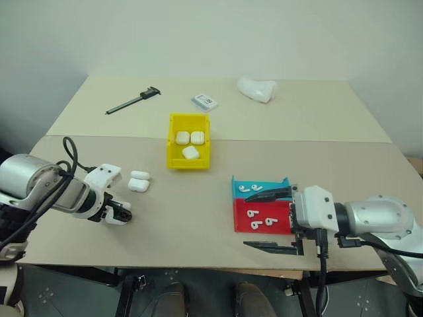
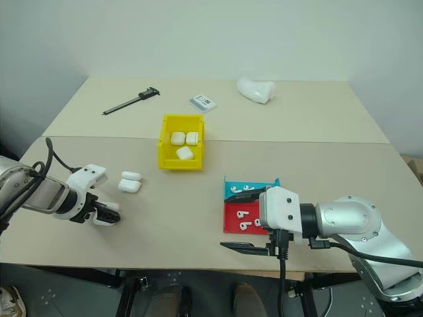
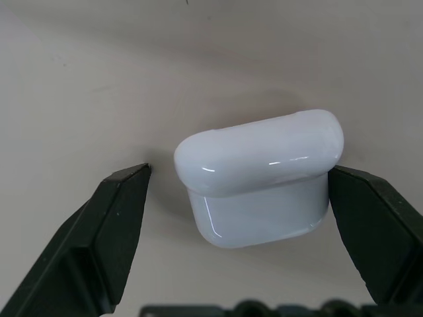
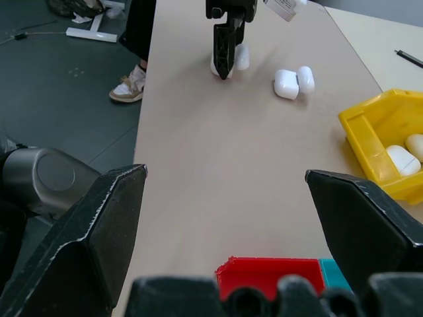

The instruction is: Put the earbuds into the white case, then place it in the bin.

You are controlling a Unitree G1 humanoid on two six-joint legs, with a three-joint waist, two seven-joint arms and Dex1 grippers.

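Beige desk (image 1: 198, 211) carries a white case (image 3: 259, 178) between the spread fingers of the left hand (image 1: 117, 214); one finger touches, so closing may skid the glossy case sideways.

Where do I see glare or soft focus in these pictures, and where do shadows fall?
Left wrist view: bright glints on the glossy case, a faint shadow beneath it; the left claw's fingers look soft at the edges. Right wrist view: the right claw's fingers look soft, the bin clearer. Left eye view: even light, weak shadows on the table.
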